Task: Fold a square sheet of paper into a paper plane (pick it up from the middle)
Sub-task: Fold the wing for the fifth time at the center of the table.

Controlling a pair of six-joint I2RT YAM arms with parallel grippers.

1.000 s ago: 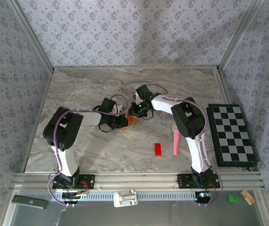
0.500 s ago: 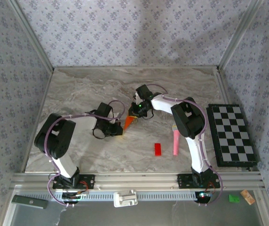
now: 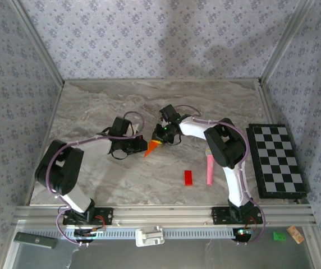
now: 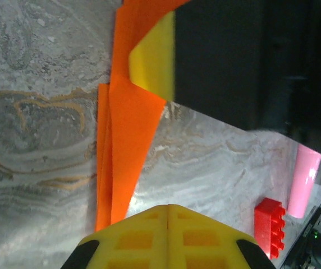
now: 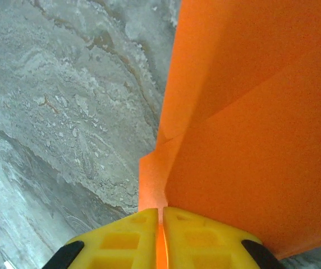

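Top external, paper plane tip pointing near-left, right hand pinching it, left hand pressed together.

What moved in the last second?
The left arm swung its elbow out to the left, and the left gripper drew back a little, so more of the orange paper shows. The right gripper kept pinching it. The red block, pink microphone and checkerboard stayed put.

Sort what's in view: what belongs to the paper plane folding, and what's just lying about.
Job: folded orange paper; right pincer shut on it; left pincer beside it.
Lying about: red block; pink toy microphone; checkerboard.
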